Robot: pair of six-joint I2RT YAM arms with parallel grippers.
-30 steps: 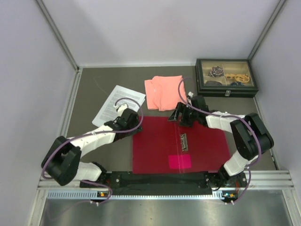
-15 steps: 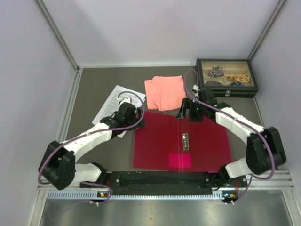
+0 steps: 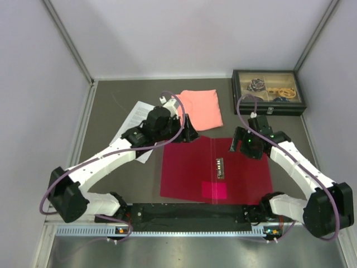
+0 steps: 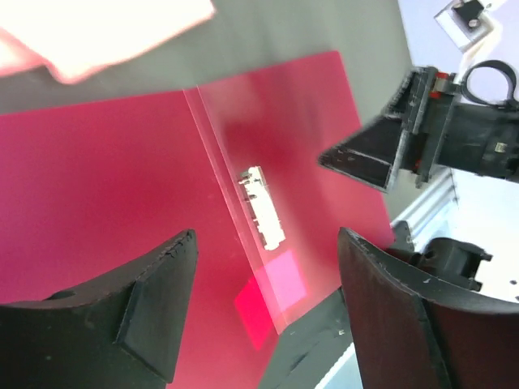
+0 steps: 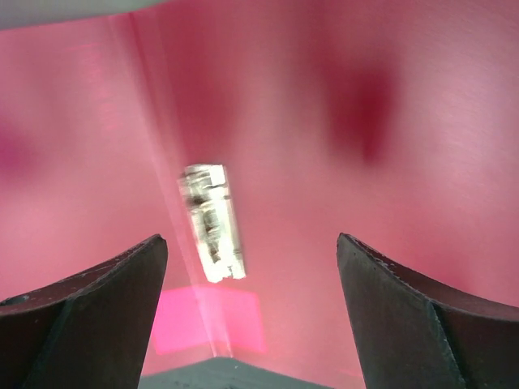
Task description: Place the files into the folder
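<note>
Crimson folder [image 3: 187, 170] lies opened flat on the table [image 3: 109, 103] in front of the arm bases. Its metal clip [image 3: 220, 167] is exposed beside the centre crease, and a pink label [image 3: 213, 190] shows near the front edge. The left gripper [image 3: 188, 134] hovers over the folder's far left corner, fingers spread wide and empty. The right gripper [image 3: 236, 143] hangs above the far right part, equally wide and gripping nothing. The files [image 3: 131, 120], printed white sheets, rest on the table left of the folder, partly hidden under the left arm and outside the folder. A salmon cloth [image 3: 202, 109] lies just beyond the folder's far edge, and a black box [image 3: 269, 92] sits at the far right.
</note>
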